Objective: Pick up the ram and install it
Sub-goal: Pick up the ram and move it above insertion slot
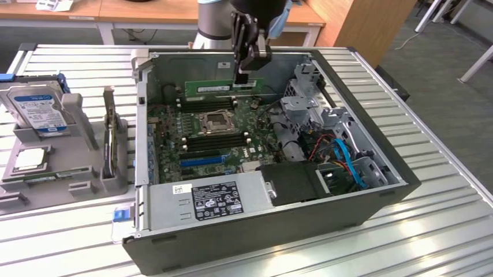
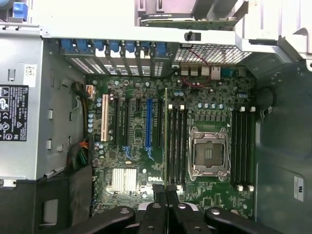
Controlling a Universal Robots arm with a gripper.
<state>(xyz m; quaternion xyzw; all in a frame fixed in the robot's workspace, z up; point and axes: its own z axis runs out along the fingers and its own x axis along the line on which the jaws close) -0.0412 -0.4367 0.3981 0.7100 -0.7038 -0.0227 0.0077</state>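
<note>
The hand (image 1: 243,78) is clenched on the ram (image 1: 209,88), pinching the stick near one end so that most of its length reaches toward the exterior view's left. It hangs over the open computer case (image 1: 370,202), clear of the motherboard (image 1: 254,153) and not seated in anything. In the wrist view the ram (image 2: 166,136) shows edge-on as a thin line running straight out from the hand (image 2: 166,194). Its long axis runs parallel to the memory slots (image 2: 176,144) beside the CPU socket (image 2: 208,153) (the bank on the socket's expansion-slot side). The line sits just beside that bank's outer slot rather than squarely over one, so I judge the alignment close in direction but slightly off sideways.
</note>
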